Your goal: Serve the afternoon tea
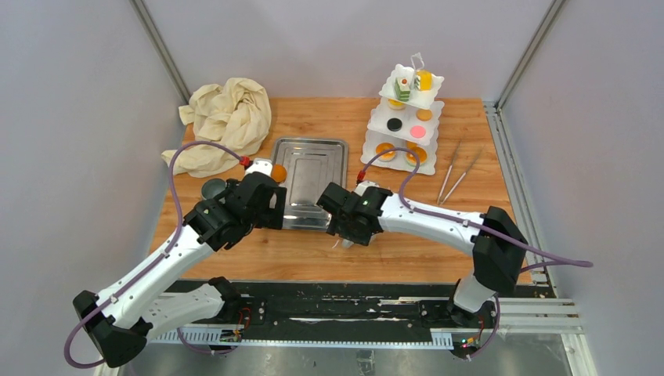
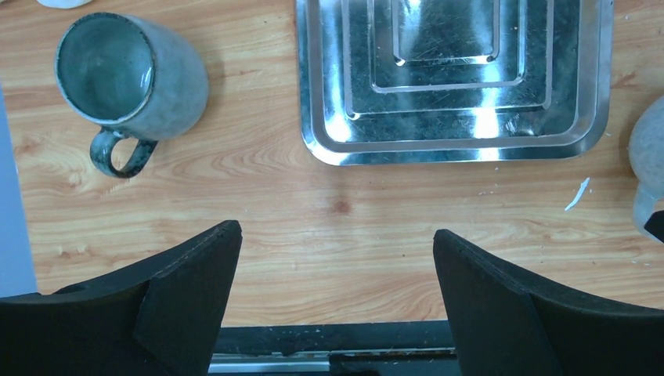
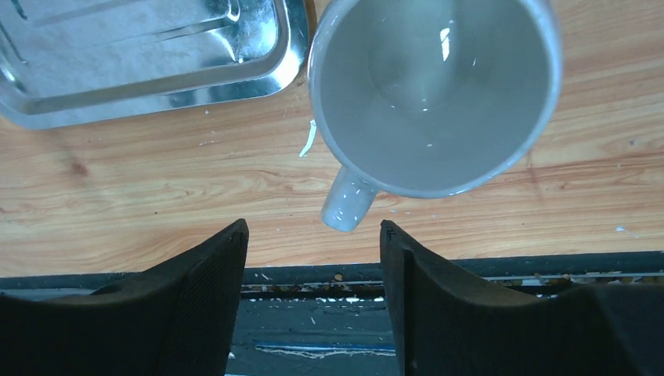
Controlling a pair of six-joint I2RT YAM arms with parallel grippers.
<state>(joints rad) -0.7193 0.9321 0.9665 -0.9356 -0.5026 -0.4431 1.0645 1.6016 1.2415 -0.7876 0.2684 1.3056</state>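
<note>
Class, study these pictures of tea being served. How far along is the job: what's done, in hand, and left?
Done: cakes sit on every tier of the stand; the tray is empty; the grey mug stands on the table. In hand: the open right tool faces the handle of the white mug, not gripping. The left tool is open, empty. Left: likely placing the mugs on the tray.

A wooden worktop (image 1: 297,251) sits between plain pale grey walls (image 1: 337,39) on the left, far and right. Slim metal posts (image 1: 160,48) rise at its far corners; the light is even.
</note>
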